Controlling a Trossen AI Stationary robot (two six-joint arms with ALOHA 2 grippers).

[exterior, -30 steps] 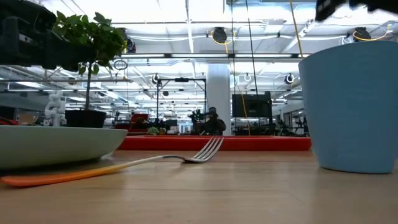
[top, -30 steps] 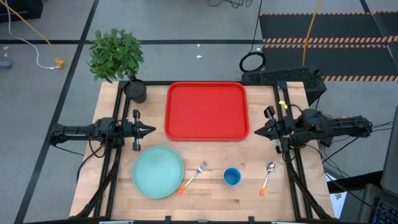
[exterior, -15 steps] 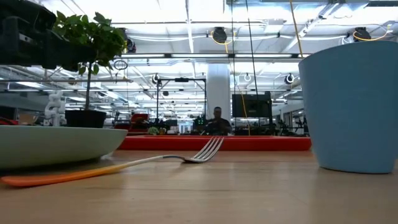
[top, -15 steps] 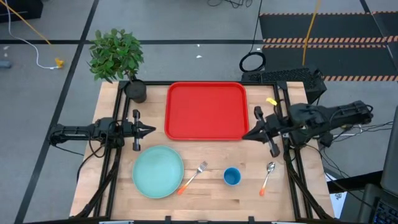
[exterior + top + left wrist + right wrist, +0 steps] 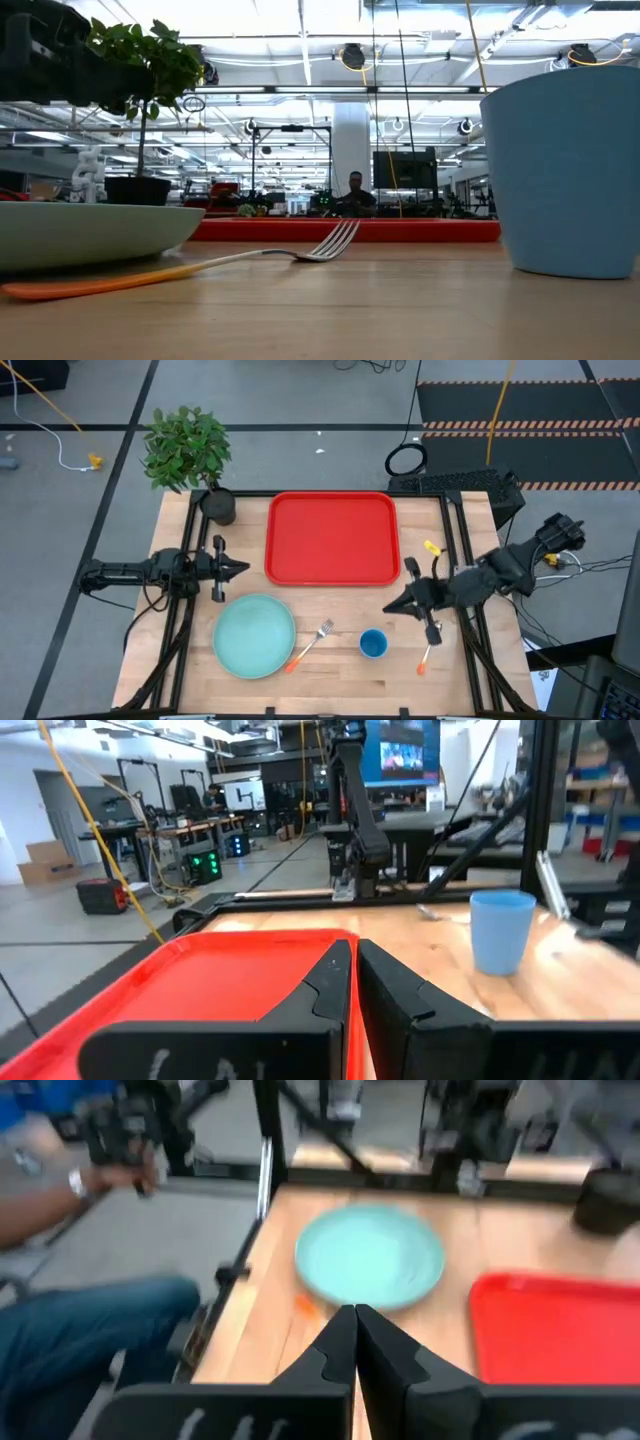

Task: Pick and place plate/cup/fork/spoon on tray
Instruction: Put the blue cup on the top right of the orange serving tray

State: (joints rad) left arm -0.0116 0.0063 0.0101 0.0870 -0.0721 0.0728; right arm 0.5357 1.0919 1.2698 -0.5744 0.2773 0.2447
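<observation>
The right gripper (image 5: pixel 392 607), fingers pressed together, hangs high up behind the cup (image 5: pixel 373 644), right of the fork (image 5: pixel 312 641) and plate (image 5: pixel 254 636). The tray (image 5: pixel 332 538) lies behind. The left gripper (image 5: pixel 243 569) waits, closed.

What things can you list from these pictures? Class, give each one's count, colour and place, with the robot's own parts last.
tray: 1, red, far middle of table, bare
plate: 1, light teal, near left
fork: 1, silver with orange handle, right of plate
cup: 1, blue, near middle, upright
spoon: 1, orange handle, right of cup, partly under right gripper
plant: 1, green in dark pot, far left corner
person: 1, jeans, beside the table
left gripper: shut, left of tray
right gripper: shut, high up behind cup
</observation>
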